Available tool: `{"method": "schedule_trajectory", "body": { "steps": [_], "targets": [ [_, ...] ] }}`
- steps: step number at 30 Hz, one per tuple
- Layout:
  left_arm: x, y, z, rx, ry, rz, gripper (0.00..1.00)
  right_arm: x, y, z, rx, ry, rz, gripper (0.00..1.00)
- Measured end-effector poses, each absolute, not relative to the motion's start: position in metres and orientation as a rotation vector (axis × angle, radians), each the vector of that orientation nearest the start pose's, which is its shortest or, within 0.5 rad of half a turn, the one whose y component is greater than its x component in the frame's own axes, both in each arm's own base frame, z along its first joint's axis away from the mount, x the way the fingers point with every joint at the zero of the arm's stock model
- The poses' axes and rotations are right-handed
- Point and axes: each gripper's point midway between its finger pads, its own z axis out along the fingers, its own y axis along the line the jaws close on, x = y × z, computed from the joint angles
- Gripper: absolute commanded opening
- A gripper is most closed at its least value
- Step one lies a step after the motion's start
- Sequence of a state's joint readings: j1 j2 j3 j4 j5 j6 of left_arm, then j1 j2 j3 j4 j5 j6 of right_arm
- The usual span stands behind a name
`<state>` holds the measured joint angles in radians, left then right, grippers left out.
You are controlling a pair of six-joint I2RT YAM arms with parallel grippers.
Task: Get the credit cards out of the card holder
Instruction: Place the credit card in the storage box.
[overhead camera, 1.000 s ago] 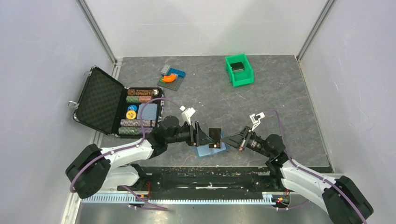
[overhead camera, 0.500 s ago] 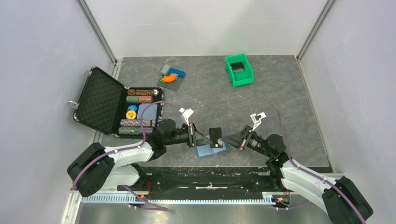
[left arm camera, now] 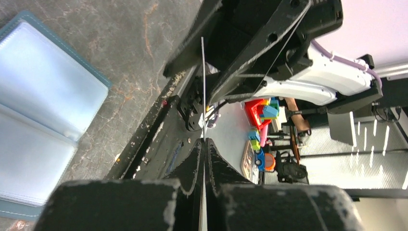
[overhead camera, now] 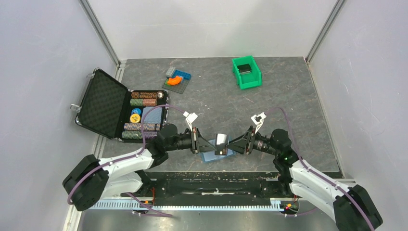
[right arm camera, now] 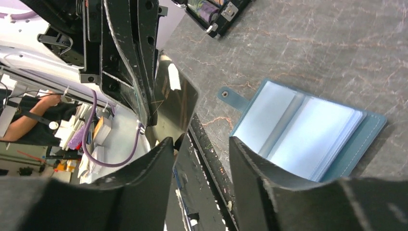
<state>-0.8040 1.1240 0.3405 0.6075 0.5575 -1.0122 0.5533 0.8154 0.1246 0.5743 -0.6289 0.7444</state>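
My left claw (left arm camera: 203, 144): pinched tight on one credit card (left arm camera: 203, 86). I see the card edge-on, a thin line running out past my fingertips.
My right claw (right arm camera: 199, 144): fingers parted with a wide gap, gripping nothing. The card's lower edge sits right at the mouth of that gap.
Card's place: up in the air between my two claws, over the card holder (right arm camera: 308, 137).
Card holder: lying open and flat on the table (overhead camera: 288, 106), pale inner faces up, close to the near table edge.
Room to move: a wide stretch of table lies between my claws and the green bin (overhead camera: 257, 72) at the far side. The black case (overhead camera: 103, 103) sits off to my left.
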Motion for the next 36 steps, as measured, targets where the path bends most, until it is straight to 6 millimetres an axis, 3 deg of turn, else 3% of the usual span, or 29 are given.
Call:
{"method": "schedule_trajectory", "body": {
  "steps": [7, 11, 17, 24, 27, 33, 36],
  "targets": [
    [0.112, -0.308, 0.171, 0.410, 2.091, -1.738, 0.02, 0.157, 0.239, 0.158, -0.502, 1.817, 1.450, 0.60],
    [0.102, -0.307, 0.173, 0.505, 2.132, -1.744, 0.02, 0.148, 0.240, 0.166, -0.564, 1.783, 1.512, 0.60],
    [0.095, -0.304, 0.178, 0.591, 2.137, -1.729, 0.02, 0.134, 0.243, 0.181, -0.643, 1.722, 1.616, 0.45],
    [0.090, -0.301, 0.173, 0.614, 2.173, -1.726, 0.02, 0.127, 0.245, 0.189, -0.673, 1.695, 1.681, 0.35],
    [0.089, -0.301, 0.172, 0.612, 2.184, -1.725, 0.02, 0.126, 0.246, 0.191, -0.672, 1.691, 1.702, 0.26],
    [0.088, -0.301, 0.174, 0.638, 2.174, -1.735, 0.02, 0.128, 0.247, 0.190, -0.652, 1.708, 1.721, 0.29],
    [0.088, -0.302, 0.174, 0.651, 2.166, -1.729, 0.02, 0.129, 0.248, 0.188, -0.646, 1.717, 1.726, 0.20]
  ]
}}
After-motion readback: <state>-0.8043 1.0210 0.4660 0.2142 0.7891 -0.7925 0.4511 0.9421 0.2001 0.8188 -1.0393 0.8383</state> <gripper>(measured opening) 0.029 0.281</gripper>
